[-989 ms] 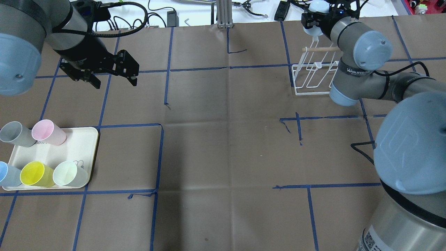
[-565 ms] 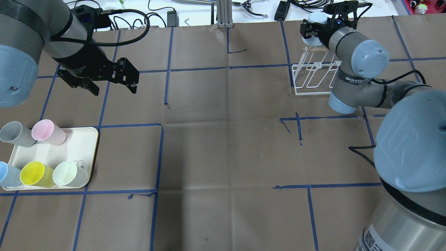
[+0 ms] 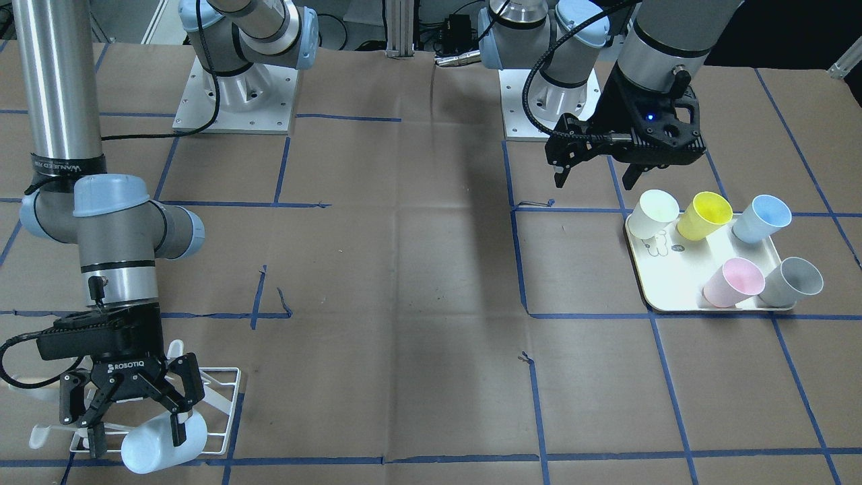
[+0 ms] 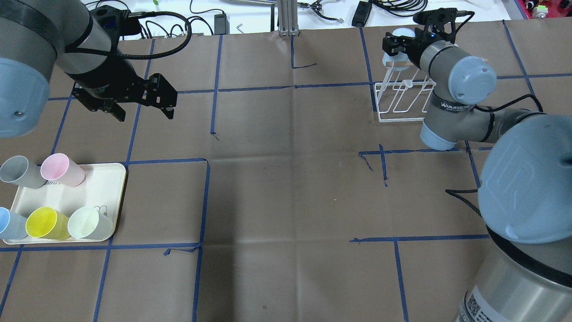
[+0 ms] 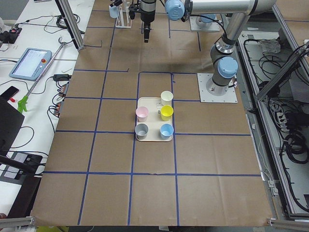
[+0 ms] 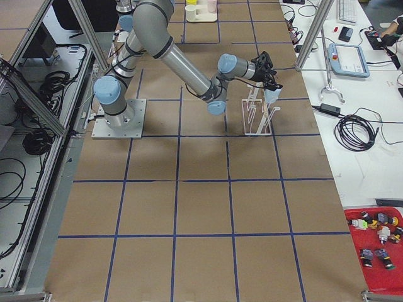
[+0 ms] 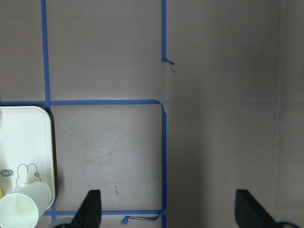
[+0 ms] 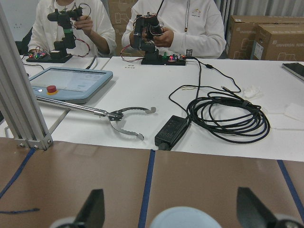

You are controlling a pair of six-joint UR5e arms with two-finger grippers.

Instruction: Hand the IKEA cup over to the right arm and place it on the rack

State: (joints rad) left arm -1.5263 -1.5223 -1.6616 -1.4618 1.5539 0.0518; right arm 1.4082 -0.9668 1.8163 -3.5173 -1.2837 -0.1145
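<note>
Cup (image 3: 151,450): pale blue, tilted, at the far right of the table on the outer end of the rack (image 4: 402,98), the end away from the robot's base. In the exterior right view it sits high on the rack's wires. Cannot tell whether a prong goes inside it.

Right gripper (image 3: 138,441): straddles the cup with fingers spread wide. The right wrist view shows a finger at each lower corner and the cup's rounded end between them, with a gap on both sides. No grip on the cup.

Right arm (image 4: 469,120): reaches forward along the right edge of the table, with the wrist over the rack.

Rack: white wire, standing on the brown paper just inside the far edge.

Left gripper (image 4: 145,115): hangs above the table on the far left with fingers wide apart and nothing between them. It is well apart from the rack and the cup.

Tray (image 4: 100,188): cream, near left, nearer than the left gripper. Five cups stand on it:
- grey cup (image 4: 18,171) and pink cup (image 4: 60,169) in the far row
- blue cup (image 4: 9,223), yellow cup (image 4: 44,222) and pale green cup (image 4: 87,222) in the near row

Table (image 4: 286,179): brown paper with a blue tape grid.

Beyond the far edge, in the right wrist view: a white bench with a coiled black cable (image 8: 228,114), a teach pendant (image 8: 71,83) and two seated people in white (image 8: 175,23).
</note>
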